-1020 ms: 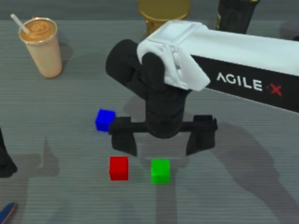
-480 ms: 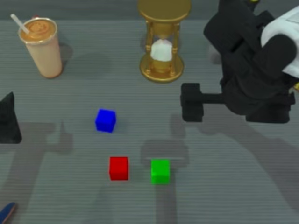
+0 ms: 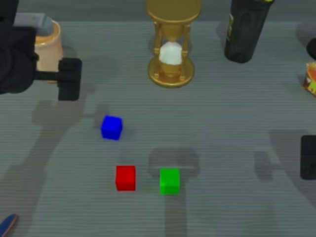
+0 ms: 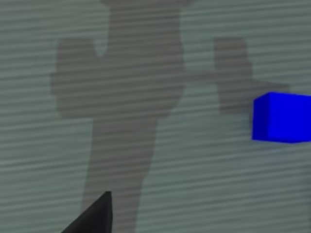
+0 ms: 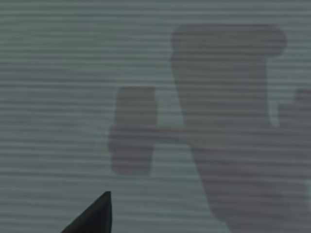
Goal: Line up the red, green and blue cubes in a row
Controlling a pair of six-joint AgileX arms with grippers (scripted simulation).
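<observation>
Black left hand is now high over the desk's far left, near the paper cup; half a second ago only its tip showed at the left edge. One finger shows in the top view, the other is hidden, so I cannot tell if it is open or closed; it holds nothing visible. The right hand has pulled out from the centre to the right edge, only a dark sliver in view, state cannot be told either.

Small matte bright red cube and bright green cube sit side by side near the front, apart, roughly level: two thirds of the row look set. Deep blue cube sits behind and left of the red one, off the line. The left wrist view shows it at the frame edge, so the blue cube looks like the left arm's next pick.

Containers: tan paper cup, mostly hidden by the arm, contents not visible. Gold hourglass holds white sand. Dark bottle contents unseen. Orange item at the right edge, unclear.
</observation>
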